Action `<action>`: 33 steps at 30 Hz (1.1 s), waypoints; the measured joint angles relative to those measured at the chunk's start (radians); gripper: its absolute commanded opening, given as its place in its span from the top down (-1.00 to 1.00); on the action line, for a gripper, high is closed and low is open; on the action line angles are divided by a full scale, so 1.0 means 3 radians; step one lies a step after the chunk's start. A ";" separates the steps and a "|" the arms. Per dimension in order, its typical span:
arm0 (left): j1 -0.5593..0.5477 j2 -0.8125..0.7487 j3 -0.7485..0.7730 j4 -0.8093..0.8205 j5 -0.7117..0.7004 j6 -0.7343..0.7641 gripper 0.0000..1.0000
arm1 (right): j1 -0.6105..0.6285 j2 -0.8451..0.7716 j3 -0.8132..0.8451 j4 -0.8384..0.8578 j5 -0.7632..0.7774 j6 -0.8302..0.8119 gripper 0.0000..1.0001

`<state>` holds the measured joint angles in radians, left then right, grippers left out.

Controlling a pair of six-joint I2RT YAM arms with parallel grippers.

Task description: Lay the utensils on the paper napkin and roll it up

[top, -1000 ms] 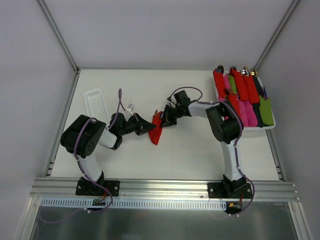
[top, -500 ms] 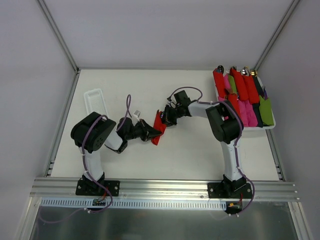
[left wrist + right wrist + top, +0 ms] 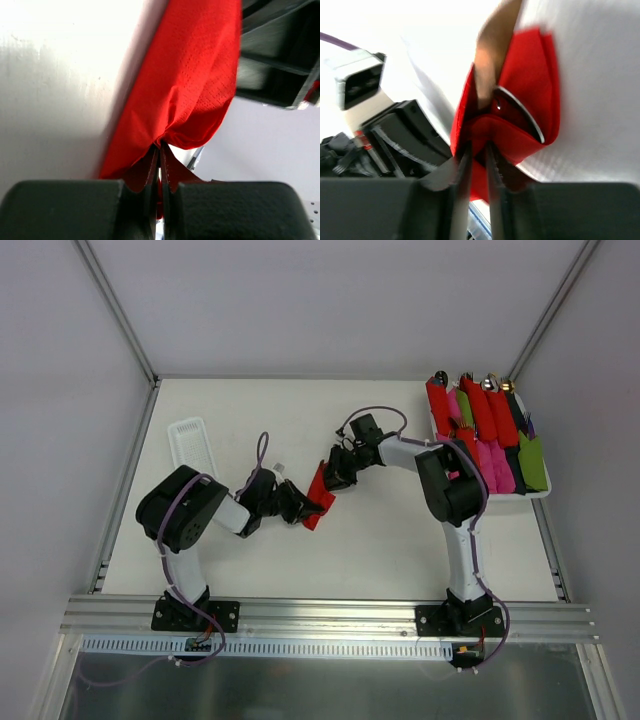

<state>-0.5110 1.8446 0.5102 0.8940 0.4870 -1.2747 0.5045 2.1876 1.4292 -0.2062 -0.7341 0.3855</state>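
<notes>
Paper napkin [image 3: 318,494] lay mid-surface [image 3: 380,545], well left of bundle tray [image 3: 545,494], utensils [image 3: 521,111] tucked inside. Left claw [image 3: 310,506] pinched napkin end, right claw [image 3: 334,477] was opening at the other. Danger: left claw tugs, thin paper could rip, utensils could slip out.

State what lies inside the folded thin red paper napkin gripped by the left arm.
A shiny curved metal rim, likely a spoon head, peeks from the red paper napkin. Another utensil, flat and brown, sticks out beside it.

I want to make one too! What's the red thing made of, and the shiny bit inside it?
The paper napkin looks like thin matte paper: tiny embossed dots, soft creases. The utensil inside seems polished metal, from its silvery gleaming rim.
</notes>
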 measured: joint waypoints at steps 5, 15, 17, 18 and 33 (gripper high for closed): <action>0.0000 0.0004 0.0099 -0.0259 0.0003 0.0027 1.00 | -0.0184 0.0000 0.0144 -0.0116 -0.0024 -0.0098 0.46; 0.0000 0.0047 0.0248 -0.0507 0.0036 0.0088 1.00 | -0.0326 -0.0028 0.0256 -0.0201 -0.0051 -0.0256 0.64; 0.0000 0.0052 0.0290 -0.0570 0.0038 0.0122 1.00 | -0.0291 -0.0051 0.0271 -0.0201 -0.0051 -0.0259 0.67; 0.0000 0.0052 0.0309 -0.0601 0.0039 0.0135 1.00 | -0.0264 -0.0062 0.0286 -0.0202 -0.0051 -0.0266 0.67; 0.0000 0.0053 0.0448 -0.0874 0.0071 0.0298 0.93 | -0.0052 -0.0086 0.0375 -0.0342 -0.0019 -0.0431 0.82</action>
<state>-0.5110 1.8606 0.6445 0.6319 0.5083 -1.1854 0.4889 2.1616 1.5417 -0.3088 -0.7399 0.2562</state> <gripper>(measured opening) 0.030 0.102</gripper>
